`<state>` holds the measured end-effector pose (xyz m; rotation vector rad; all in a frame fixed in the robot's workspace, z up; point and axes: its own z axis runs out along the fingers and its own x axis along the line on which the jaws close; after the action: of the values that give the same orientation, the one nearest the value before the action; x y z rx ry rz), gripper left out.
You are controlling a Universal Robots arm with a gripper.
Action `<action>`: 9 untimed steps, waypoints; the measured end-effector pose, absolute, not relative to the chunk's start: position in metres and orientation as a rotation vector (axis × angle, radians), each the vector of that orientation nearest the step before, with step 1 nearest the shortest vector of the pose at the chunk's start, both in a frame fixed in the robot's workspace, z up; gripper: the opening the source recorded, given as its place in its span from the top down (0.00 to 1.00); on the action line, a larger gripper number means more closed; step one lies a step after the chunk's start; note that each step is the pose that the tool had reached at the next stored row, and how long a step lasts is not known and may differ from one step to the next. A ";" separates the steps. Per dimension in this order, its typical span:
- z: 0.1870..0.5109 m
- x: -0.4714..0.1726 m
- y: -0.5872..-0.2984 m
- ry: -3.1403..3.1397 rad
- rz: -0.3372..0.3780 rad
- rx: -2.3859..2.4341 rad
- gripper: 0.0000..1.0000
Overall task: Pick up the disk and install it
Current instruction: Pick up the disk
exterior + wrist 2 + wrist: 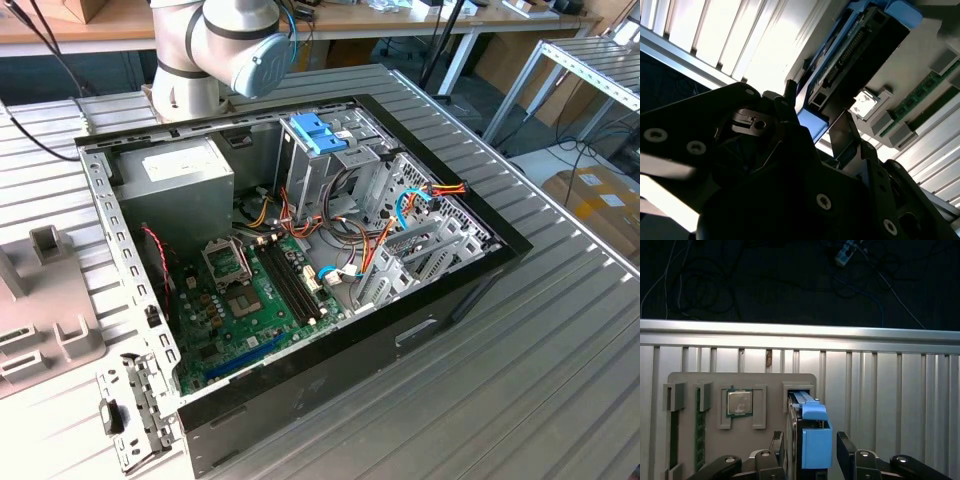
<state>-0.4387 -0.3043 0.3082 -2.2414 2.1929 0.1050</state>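
presently, disk (816, 447): dark metal slab, blue plastic rails, standing on edge in a slot of the matte grey holder (770, 385) on the ribbed aluminium table (890, 390). gripper (810, 439): black jaws parted, flanking it, slim gap on one side.

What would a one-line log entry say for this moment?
claw: open, straddling disk | disk: on edge in grey holder tray slot, not lifted | computer case: open

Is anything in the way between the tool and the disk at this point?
Nothing visible. In the first wrist view the tool is right at the disk, which stands on edge in a slot of the grey holder. The processor chip sits in its own recess, apart from the disk.
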 end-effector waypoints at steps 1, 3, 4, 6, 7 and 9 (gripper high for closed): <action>0.307 -0.439 -0.304 2.193 0.105 -2.241 0.46; 0.305 -0.439 -0.304 2.193 0.105 -2.241 0.46; 0.304 -0.439 -0.304 2.193 0.105 -2.241 0.46; 0.302 -0.440 -0.304 2.193 0.105 -2.241 0.46; 0.301 -0.441 -0.304 2.193 0.105 -2.241 0.46; 0.299 -0.442 -0.304 2.193 0.105 -2.241 0.46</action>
<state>-0.4419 -0.3043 0.2995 -2.2414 2.1929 0.1049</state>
